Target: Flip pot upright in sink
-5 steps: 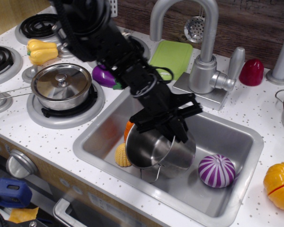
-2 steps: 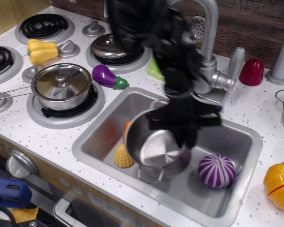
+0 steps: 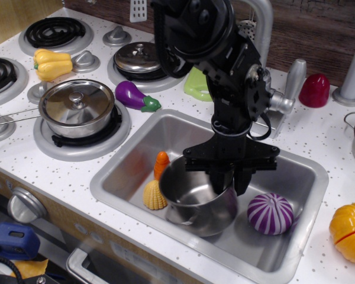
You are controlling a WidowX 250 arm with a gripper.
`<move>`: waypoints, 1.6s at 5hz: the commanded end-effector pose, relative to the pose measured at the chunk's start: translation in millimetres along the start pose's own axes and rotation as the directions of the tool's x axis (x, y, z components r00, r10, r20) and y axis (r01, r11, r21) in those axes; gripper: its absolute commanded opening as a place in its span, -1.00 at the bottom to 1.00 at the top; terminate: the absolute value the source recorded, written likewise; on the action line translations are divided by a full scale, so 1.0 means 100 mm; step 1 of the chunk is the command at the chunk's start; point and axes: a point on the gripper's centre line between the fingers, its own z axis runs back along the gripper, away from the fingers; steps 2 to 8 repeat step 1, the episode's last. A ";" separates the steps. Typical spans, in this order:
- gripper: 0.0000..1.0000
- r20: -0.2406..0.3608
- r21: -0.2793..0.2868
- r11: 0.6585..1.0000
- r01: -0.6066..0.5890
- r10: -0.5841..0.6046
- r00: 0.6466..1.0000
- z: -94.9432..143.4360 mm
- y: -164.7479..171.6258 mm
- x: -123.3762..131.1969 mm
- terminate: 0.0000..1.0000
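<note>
The white speckled countertop [image 3: 319, 139] carries a sunken sink [image 3: 115, 177], 4 burners and a grey faucet base [image 3: 248, 109]. Directly on it lie a purple eggplant [image 3: 135, 96], a yellow squash [image 3: 52, 64], a green board [image 3: 196, 86], a red dome [image 3: 315, 90] and an orange pumpkin [image 3: 349, 232].

The shiny little pot [image 3: 196, 204] sits in the sink [image 3: 119, 170] with its open top facing up, tipped a bit. The sink is a grey metal box shape with round corners.
</note>
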 end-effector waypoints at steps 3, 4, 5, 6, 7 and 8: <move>1.00 0.048 0.007 1.000 0.013 -0.013 0.999 0.08 -0.07 0.07 1.00; 1.00 0.048 0.007 1.000 0.013 -0.013 0.999 0.08 -0.07 0.07 1.00; 1.00 0.048 0.007 1.000 0.013 -0.013 0.999 0.08 -0.07 0.07 1.00; 1.00 0.048 0.007 1.000 0.013 -0.013 0.999 0.08 -0.07 0.07 1.00; 1.00 0.048 0.007 1.000 0.013 -0.013 0.999 0.08 -0.07 0.07 1.00; 1.00 0.048 0.007 1.000 0.013 -0.013 0.999 0.08 -0.07 0.07 1.00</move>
